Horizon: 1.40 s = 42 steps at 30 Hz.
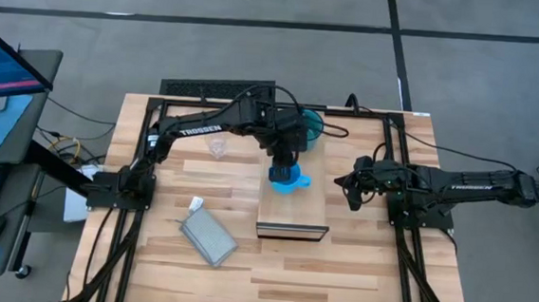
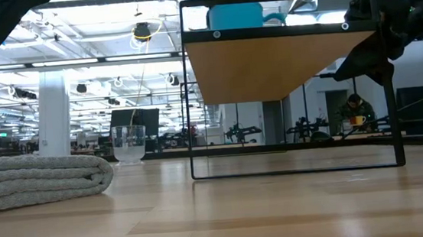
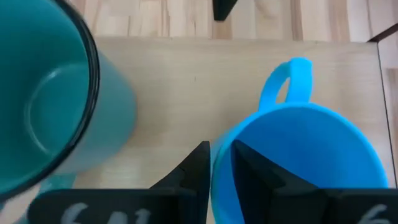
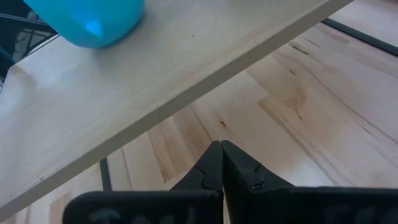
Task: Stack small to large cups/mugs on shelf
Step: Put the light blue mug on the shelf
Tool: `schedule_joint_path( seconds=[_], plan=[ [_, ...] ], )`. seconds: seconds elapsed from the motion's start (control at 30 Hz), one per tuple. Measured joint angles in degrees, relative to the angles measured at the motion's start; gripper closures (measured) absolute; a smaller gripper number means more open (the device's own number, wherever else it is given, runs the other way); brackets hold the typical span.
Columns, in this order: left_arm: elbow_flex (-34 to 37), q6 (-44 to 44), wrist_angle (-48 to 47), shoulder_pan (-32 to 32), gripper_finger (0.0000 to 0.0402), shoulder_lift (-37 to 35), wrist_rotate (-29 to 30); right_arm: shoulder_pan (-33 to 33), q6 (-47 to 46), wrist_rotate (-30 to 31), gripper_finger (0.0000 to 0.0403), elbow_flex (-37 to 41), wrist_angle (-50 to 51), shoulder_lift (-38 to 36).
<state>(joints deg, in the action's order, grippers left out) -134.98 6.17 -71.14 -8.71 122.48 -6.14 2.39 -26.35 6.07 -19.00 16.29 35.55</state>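
Blue mug [image 1: 287,180] upright on shelf [image 1: 293,213], beside teal mug [image 3: 46,106]. Left claw [image 3: 219,163] clamped on blue mug's rim, one finger inside, one outside. Glass cup [image 1: 217,147] on tabletop [image 1: 337,270], well apart. Right claw [image 4: 221,160] pressed together, idle beside shelf.

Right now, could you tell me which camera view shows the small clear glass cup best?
The low view: the glass cup stands upright on the tabletop beside the grey towel, unobstructed. The high view shows it only as a faint speck near the left arm. Neither wrist view shows it.
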Motion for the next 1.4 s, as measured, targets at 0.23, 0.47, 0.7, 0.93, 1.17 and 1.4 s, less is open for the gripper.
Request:
schedule_joint_path(
  seconds=[0.23, 0.47, 0.7, 0.93, 1.17, 1.4],
  plan=[
    [0.0, 1.1, 1.6, 0.7, 0.0347, 0.0, -1.7, 0.0, 0.0, 0.0, 0.0379, 0.0, 0.0, 0.0],
    [0.0, 2.6, -0.1, 1.9, 0.0347, 0.0, -3.1, 0.0, 0.0, 0.0, 0.0382, 0.0, 0.0, 0.0],
    [0.0, 2.2, -0.1, 1.8, 0.0347, 0.0, -2.2, 0.0, 0.0, 0.0, 0.0379, 0.0, 0.0, 0.0],
    [0.0, 0.3, 0.2, 1.7, 0.0339, 0.0, -2.7, 0.0, 0.0, 0.0, 0.0383, 0.0, 0.0, 0.0],
    [0.0, -0.6, 0.4, 1.7, 0.0284, 0.0, -2.7, 0.0, 0.0, 0.0, 0.0381, 0.0, 0.0, 0.0],
    [0.0, -1.0, 1.3, 1.7, 0.0256, -1.2, -5.1, 0.0, 0.0, 0.0, 0.0383, 0.0, 0.0, -0.5]
  ],
)
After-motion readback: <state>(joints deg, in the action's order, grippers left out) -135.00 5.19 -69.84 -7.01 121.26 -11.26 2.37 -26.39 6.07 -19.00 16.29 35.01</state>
